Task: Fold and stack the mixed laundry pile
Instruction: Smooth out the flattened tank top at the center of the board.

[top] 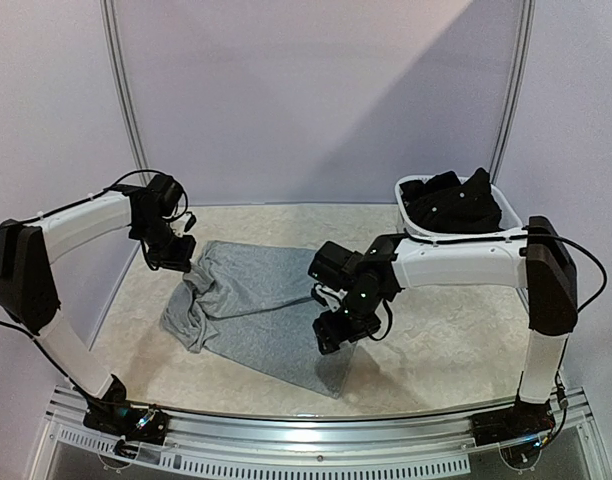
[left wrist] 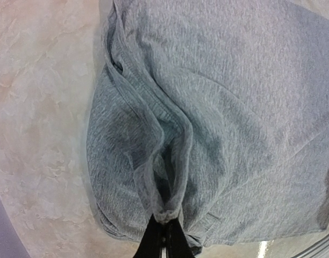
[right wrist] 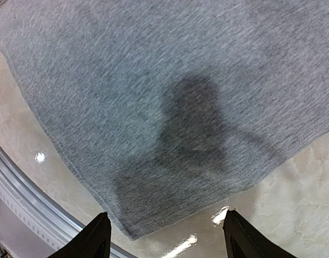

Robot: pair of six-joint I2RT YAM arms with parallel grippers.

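Clamped shut with the left gripper [left wrist: 164, 239] on a raised ridge of the light grey top [left wrist: 223, 107]. Black fingers [left wrist: 152, 244] cut off by the bottom frame edge, so no telling how deep the bite goes. Bunched and creased around that pinch, flatter further out.

Hovering with the right gripper [right wrist: 165, 215] over the top's near corner hem, jaws spread wide, nothing between them. Only its shadow on the cloth; contact not discernible.

From above: spread on the table [top: 446, 340] between the two arms. Long axis diagonal, from far-left at the left gripper down to the near-right corner close to the rail [top: 316, 425]. Right edge partly hidden under the right gripper.

Far right: white basket [top: 404, 190] with a black garment [top: 451, 205] heaped in; anything beneath it hidden.
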